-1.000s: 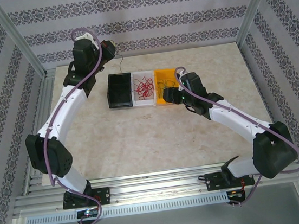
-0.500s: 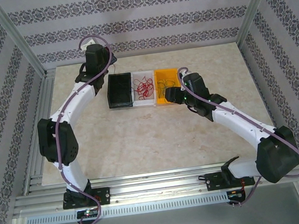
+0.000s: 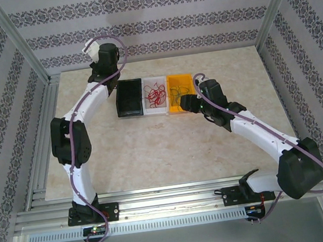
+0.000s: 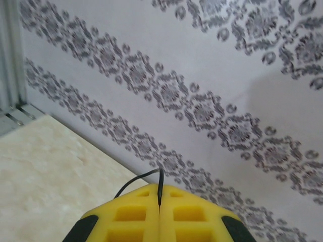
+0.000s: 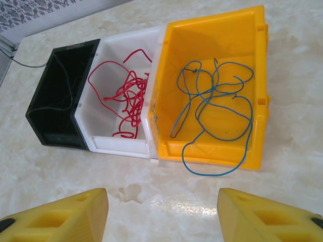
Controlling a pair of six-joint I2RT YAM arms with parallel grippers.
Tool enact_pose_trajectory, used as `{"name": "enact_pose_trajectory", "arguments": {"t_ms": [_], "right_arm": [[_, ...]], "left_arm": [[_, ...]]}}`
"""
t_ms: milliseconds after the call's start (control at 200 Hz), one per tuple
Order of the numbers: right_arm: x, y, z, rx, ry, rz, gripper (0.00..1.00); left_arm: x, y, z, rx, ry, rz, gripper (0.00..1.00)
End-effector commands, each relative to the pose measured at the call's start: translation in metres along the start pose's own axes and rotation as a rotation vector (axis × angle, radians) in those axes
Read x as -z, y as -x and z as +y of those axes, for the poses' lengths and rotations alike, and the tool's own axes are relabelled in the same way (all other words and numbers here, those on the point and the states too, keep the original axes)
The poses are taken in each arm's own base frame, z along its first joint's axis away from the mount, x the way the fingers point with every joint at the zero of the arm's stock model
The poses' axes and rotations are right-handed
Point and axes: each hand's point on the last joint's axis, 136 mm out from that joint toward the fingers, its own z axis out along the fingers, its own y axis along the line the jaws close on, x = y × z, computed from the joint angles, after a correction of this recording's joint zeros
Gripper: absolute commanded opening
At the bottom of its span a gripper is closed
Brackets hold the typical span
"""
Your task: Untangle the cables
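Three small open bins sit side by side towards the back of a pale marble-patterned counter (image 3: 153, 151): a black bin (image 5: 43, 126) on the left, a white bin (image 5: 116, 143) in the middle and a yellow bin (image 5: 212, 151) on the right, their walls touching. Tangled red cables (image 5: 128, 98) lie inside the white bin. Looped blue cables (image 5: 217, 101) lie in the yellow bin, with one loop spilling over its front wall onto the counter. The left claw (image 4: 159, 201) is raised near the patterned back wall (image 4: 212, 60), its yellow fingers pressed together on the end of a thin black cable (image 4: 139, 179) that curls out to one side. The right claw (image 5: 161, 196) hangs low in front of the bins with its fingers spread wide and nothing between them.
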Motion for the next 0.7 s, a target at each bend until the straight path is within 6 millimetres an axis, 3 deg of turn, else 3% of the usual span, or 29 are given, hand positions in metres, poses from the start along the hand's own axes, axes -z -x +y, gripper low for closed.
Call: {"name": "enact_pose_trajectory", "arguments": {"t_ms": [0, 185, 410, 695], "right_arm": [[0.000, 0.004, -0.005, 0.003, -0.021, -0.003, 0.60], [-0.004, 0.005, -0.003, -0.004, -0.017, -0.001, 0.60], [-0.002, 0.000, -0.009, -0.010, -0.030, 0.004, 0.60], [0.001, -0.002, -0.018, -0.025, -0.045, -0.002, 0.60]], "left_arm": [[0.018, 0.040, 0.005, -0.023, 0.042, -0.126, 0.00], [0.026, 0.020, -0.012, -0.184, 0.025, -0.130, 0.00], [0.048, -0.026, -0.035, -0.409, 0.026, -0.113, 0.00], [0.058, -0.102, -0.020, -0.407, -0.027, 0.119, 0.00]]}}
